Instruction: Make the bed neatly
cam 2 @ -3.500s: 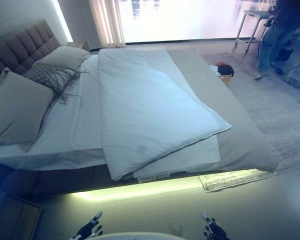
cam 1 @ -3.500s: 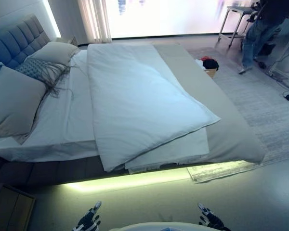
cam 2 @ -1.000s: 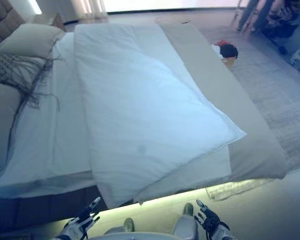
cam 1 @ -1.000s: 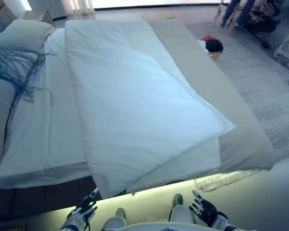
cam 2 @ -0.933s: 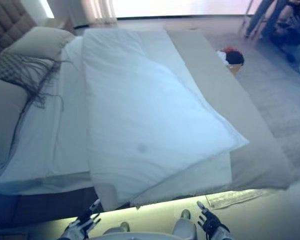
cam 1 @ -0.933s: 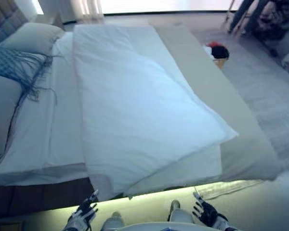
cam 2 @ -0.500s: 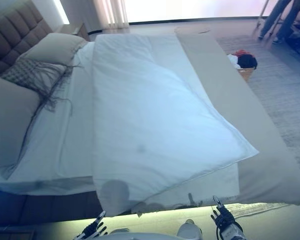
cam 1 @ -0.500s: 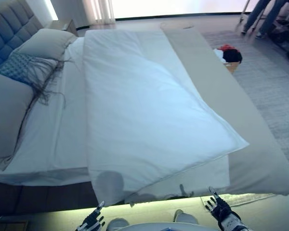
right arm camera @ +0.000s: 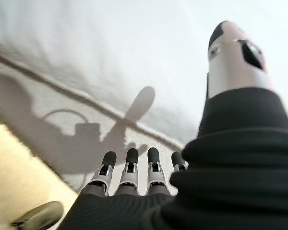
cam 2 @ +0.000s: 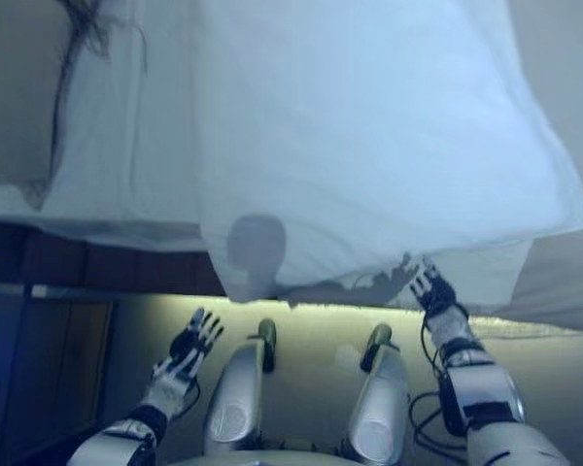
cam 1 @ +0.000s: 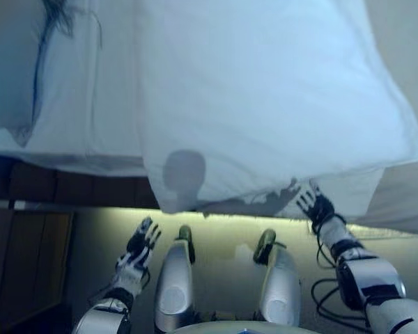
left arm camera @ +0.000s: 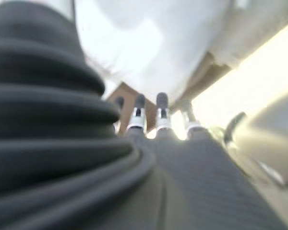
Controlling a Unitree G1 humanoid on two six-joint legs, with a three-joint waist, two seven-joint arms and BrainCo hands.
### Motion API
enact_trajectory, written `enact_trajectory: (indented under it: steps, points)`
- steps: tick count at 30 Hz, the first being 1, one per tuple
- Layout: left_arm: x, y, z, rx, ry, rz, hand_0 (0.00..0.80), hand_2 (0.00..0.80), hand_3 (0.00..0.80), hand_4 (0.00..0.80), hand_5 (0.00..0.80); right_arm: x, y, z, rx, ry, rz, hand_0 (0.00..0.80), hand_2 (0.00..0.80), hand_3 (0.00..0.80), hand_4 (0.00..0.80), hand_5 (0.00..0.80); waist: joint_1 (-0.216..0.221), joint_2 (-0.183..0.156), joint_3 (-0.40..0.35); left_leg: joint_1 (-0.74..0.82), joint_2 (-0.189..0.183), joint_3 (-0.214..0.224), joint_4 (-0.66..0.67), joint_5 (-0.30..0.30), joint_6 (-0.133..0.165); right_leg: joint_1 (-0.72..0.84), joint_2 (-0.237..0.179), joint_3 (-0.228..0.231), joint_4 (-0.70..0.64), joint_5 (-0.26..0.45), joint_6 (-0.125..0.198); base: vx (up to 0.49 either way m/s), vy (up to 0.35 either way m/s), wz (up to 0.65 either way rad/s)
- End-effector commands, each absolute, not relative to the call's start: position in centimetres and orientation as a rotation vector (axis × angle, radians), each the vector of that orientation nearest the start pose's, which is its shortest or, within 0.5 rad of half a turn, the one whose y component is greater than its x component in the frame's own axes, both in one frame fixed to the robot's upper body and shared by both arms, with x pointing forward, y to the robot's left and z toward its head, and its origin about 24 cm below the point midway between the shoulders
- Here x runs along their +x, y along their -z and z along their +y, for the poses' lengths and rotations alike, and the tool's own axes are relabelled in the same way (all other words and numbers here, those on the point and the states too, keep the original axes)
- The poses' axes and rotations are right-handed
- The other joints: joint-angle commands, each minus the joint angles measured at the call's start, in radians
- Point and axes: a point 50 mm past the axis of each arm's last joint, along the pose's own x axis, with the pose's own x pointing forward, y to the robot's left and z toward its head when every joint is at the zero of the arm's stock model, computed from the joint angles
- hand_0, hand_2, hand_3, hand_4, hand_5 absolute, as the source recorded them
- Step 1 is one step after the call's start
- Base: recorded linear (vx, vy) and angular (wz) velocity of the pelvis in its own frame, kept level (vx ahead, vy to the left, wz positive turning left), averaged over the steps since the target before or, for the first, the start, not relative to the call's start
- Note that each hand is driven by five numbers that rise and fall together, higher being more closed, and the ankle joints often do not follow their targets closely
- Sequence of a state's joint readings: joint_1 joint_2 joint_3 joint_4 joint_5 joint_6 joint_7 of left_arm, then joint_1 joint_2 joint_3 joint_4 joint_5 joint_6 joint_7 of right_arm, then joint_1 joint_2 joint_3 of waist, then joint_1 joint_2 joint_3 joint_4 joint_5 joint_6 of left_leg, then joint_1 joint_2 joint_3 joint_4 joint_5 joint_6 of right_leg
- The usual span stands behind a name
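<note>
A white duvet (cam 1: 265, 90) lies folded over on the bed, its near corner (cam 1: 174, 198) hanging over the bed's side. A white sheet (cam 1: 90, 118) shows to its left and a beige cover (cam 1: 404, 209) at the right. My right hand (cam 1: 313, 207) is open, fingers straight, just below the duvet's hanging edge; its wrist view shows the white cloth (right arm camera: 110, 57) close ahead of the fingers (right arm camera: 129, 165). My left hand (cam 1: 141, 243) is open over the floor, below the bed's edge, apart from the cloth; its wrist view shows the fingers (left arm camera: 161, 112) straight.
A pillow (cam 1: 14, 62) with a dark fringed cushion (cam 1: 52, 14) lies at the upper left. The bed's dark base (cam 1: 70, 188) has a lit strip (cam 1: 111, 212) under it. A wooden nightstand (cam 1: 35, 264) stands at the lower left.
The camera has come closer and tipped down onto the bed's near edge. My right hand has moved to the duvet's hanging edge. My left hand stays low.
</note>
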State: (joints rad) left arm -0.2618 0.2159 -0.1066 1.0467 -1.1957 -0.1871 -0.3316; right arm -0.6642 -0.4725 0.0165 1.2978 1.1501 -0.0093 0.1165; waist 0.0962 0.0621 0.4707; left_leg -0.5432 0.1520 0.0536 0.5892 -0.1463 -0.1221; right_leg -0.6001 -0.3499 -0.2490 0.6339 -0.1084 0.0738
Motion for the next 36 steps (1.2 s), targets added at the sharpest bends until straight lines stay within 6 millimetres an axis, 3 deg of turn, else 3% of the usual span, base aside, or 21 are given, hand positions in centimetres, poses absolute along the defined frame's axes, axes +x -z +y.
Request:
enact_trajectory:
  steps: [1,6,8,19,22,29,30,31,32,36]
  points:
    - [23.6,8.1,21.5,-0.883,-0.229,0.305,0.000,0.000,0.000,0.000,0.000,32.4,-3.0,-32.1,0.674,0.439,0.238,0.000,0.000,0.000,0.000,0.000,0.019,0.001,-0.004,-0.044,0.010,-0.024,0.008,0.006,0.013,-0.025,-0.038,0.056,0.019,0.031,0.053,-0.085,0.011,0.08]
    - [23.5,7.7,21.3,-0.926,-0.212,0.254,0.000,0.000,0.000,0.000,0.000,33.9,-8.3,-34.8,0.650,0.445,0.109,0.000,0.000,0.000,0.000,0.000,0.031,0.027,0.029,-0.158,0.003,-0.033,0.070,-0.002,0.018,-0.130,-0.042,0.069,0.078,0.020,0.042,-0.055,0.010,0.00]
    - [23.4,7.6,21.4,-0.939,-0.211,0.242,0.000,0.000,0.000,0.000,0.000,34.4,-10.1,-35.3,0.634,0.442,0.068,0.000,0.000,0.000,0.000,0.000,0.034,0.037,0.034,-0.177,0.003,-0.037,0.094,-0.032,0.017,-0.156,-0.039,0.079,0.114,-0.012,0.049,0.042,0.011,0.02]
    - [21.2,8.2,22.3,-0.967,-0.217,0.241,0.000,0.000,0.000,0.000,0.000,36.3,-19.8,-35.8,0.527,0.271,-0.235,0.000,0.000,0.000,0.000,0.000,0.042,0.065,0.049,-0.244,0.002,-0.027,0.165,-0.050,0.037,-0.225,-0.025,0.094,0.189,-0.037,0.022,0.007,0.020,-0.03]
    - [20.6,8.3,22.5,-0.970,-0.215,0.248,0.000,0.000,0.000,0.000,0.000,36.3,-21.4,-35.6,0.507,0.221,-0.297,0.000,0.000,0.000,0.000,0.000,0.042,0.062,0.049,-0.230,0.004,-0.022,0.158,-0.047,0.040,-0.211,-0.021,0.093,0.185,-0.036,0.019,0.051,0.027,-0.01]
    - [19.7,8.6,22.7,-0.963,-0.198,0.278,0.000,0.000,0.000,0.000,0.000,35.7,-22.1,-36.3,0.454,0.200,-0.322,0.000,0.000,0.000,0.000,0.000,0.043,0.047,0.049,-0.175,0.012,-0.017,0.140,-0.038,0.040,-0.154,-0.021,0.079,0.167,-0.032,0.017,0.054,-0.007,-0.02]
    - [19.6,8.7,22.7,-0.960,-0.195,0.284,0.000,0.000,0.000,0.000,0.000,35.6,-22.0,-36.5,0.444,0.208,-0.319,0.147,0.147,0.147,0.147,0.147,0.044,0.045,0.049,-0.166,0.013,-0.016,0.137,-0.036,0.040,-0.144,-0.021,0.076,0.163,-0.031,0.017,0.046,-0.013,-0.03]
    - [19.5,8.8,22.6,-0.955,-0.192,0.291,0.000,0.000,0.000,0.000,0.000,35.5,-22.0,-36.6,0.424,0.209,-0.317,0.609,0.609,0.609,0.609,0.609,0.044,0.042,0.049,-0.154,0.015,-0.015,0.131,-0.034,0.040,-0.132,-0.021,0.073,0.158,-0.029,0.017,0.043,-0.008,-0.02]
    - [19.4,8.8,22.6,-0.951,-0.192,0.298,0.000,0.000,0.000,0.000,0.000,35.5,-21.9,-36.6,0.413,0.203,-0.312,0.800,0.800,0.800,0.800,0.800,0.044,0.039,0.049,-0.145,0.016,-0.014,0.126,-0.032,0.040,-0.121,-0.021,0.070,0.150,-0.027,0.017,0.045,0.000,-0.02]
    - [19.0,9.1,22.5,-0.937,-0.182,0.321,0.000,0.000,0.000,0.000,0.000,35.3,-20.8,-36.6,0.395,0.181,-0.264,0.800,0.800,0.800,0.800,0.800,0.043,0.029,0.049,-0.087,0.021,-0.010,0.091,-0.015,0.031,-0.060,-0.017,0.058,0.104,-0.014,0.019,0.042,0.022,-0.04]
